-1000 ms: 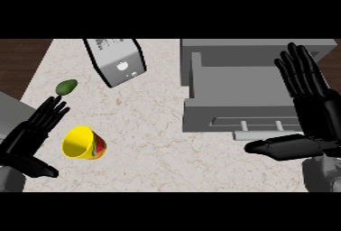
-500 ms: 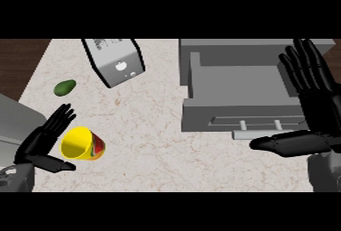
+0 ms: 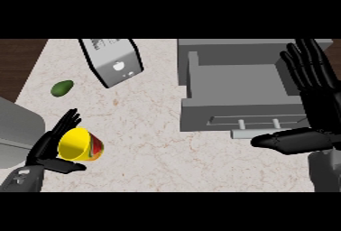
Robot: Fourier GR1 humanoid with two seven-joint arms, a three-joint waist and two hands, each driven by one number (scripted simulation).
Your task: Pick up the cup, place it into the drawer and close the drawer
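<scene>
A yellow cup (image 3: 78, 144) with a red and green pattern stands upright on the counter at the lower left, mouth up. My left hand (image 3: 45, 149) sits against the cup's left side, fingers straight and thumb reaching under it, so it is open. The grey drawer (image 3: 213, 110) stands pulled out at the upper right, with nothing inside and its handle on the front panel. My right hand (image 3: 313, 101) is open over the drawer's right edge, fingers pointing up and thumb stretched left below the drawer front.
A green avocado (image 3: 62, 88) lies at the left of the counter. A grey box-like appliance (image 3: 112, 61) lies tilted at the top, left of the drawer. Dark floor (image 3: 20, 63) shows beyond the counter's left edge.
My left hand has slid down and in against the cup's left side, thumb now below it. The cup and the right hand have hardly moved.
</scene>
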